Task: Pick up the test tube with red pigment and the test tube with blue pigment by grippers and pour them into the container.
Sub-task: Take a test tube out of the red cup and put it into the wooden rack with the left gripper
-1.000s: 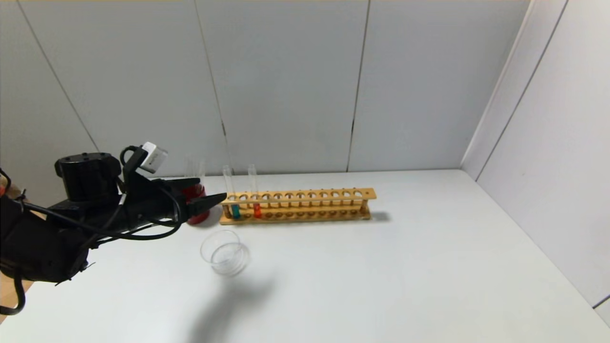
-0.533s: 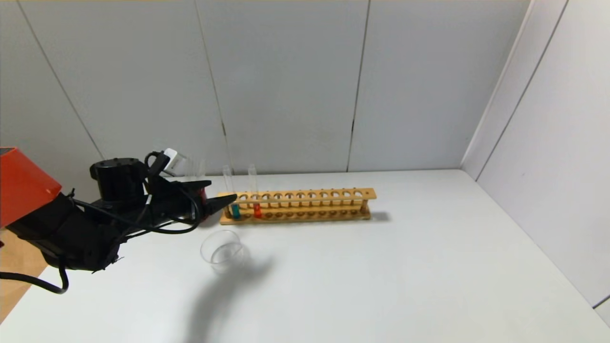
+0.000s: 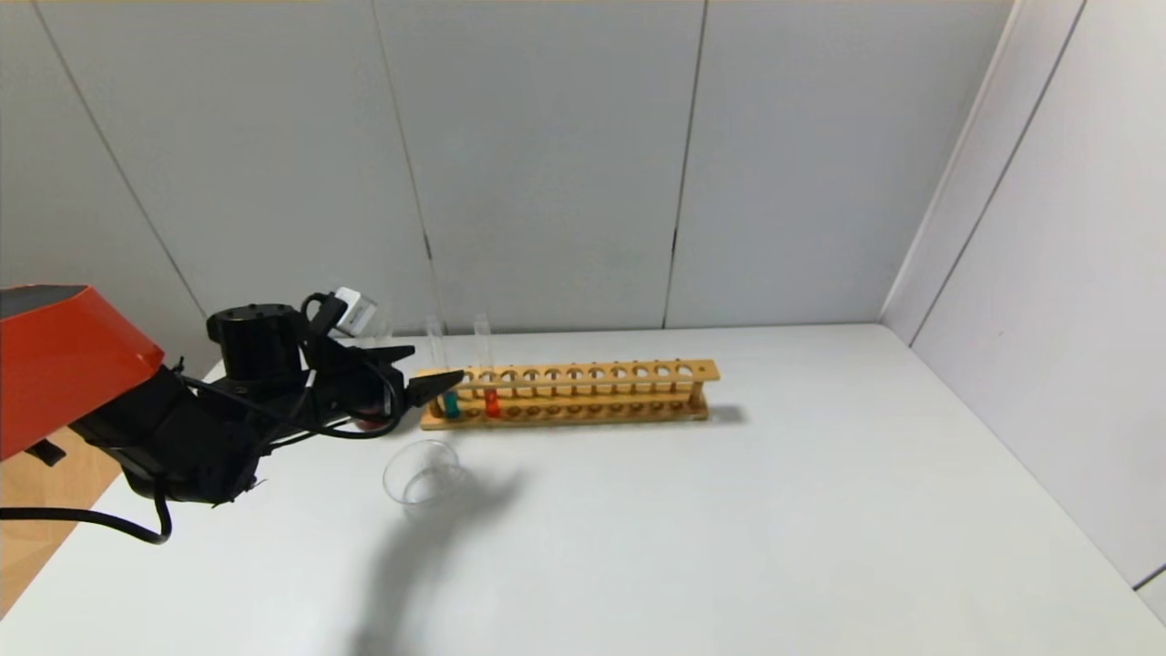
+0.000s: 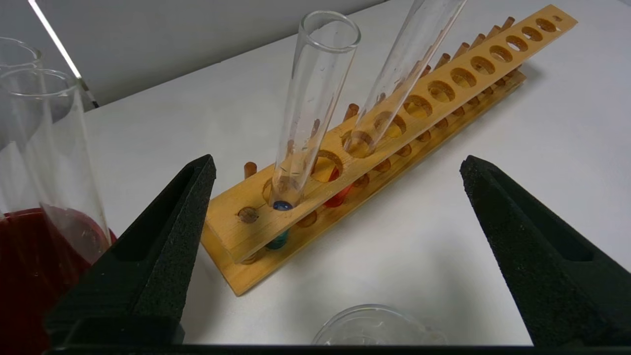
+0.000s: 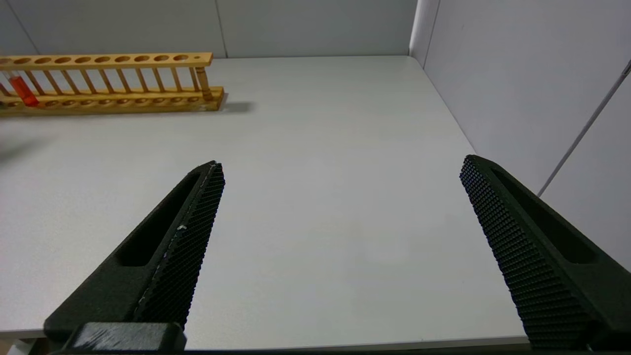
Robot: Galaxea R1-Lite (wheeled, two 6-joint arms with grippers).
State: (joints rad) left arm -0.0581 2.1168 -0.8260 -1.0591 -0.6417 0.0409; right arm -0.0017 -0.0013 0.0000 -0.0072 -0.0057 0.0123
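The test tube with blue pigment (image 3: 449, 401) stands in the left end hole of a wooden rack (image 3: 583, 394). The test tube with red pigment (image 3: 491, 401) stands two holes to its right. My left gripper (image 3: 437, 363) is open at the rack's left end, level with the tubes' upper parts, touching neither. In the left wrist view the blue tube (image 4: 310, 108) and the red tube (image 4: 399, 69) stand ahead between the open fingers of my left gripper (image 4: 339, 159). The clear glass container (image 3: 421, 472) sits on the table in front of the rack. My right gripper (image 5: 340, 165) is open and empty, out of the head view.
A dark red cup (image 4: 24, 281) holding plain clear tubes (image 4: 59, 148) stands left of the rack, close beside my left gripper's finger. The container's rim (image 4: 377, 325) lies just under my left gripper. The white table (image 3: 774, 528) is walled at the back and right.
My left arm has moved forward and to the right, bringing its open gripper up to the left end of the rack. Tubes, rack and container have not moved.
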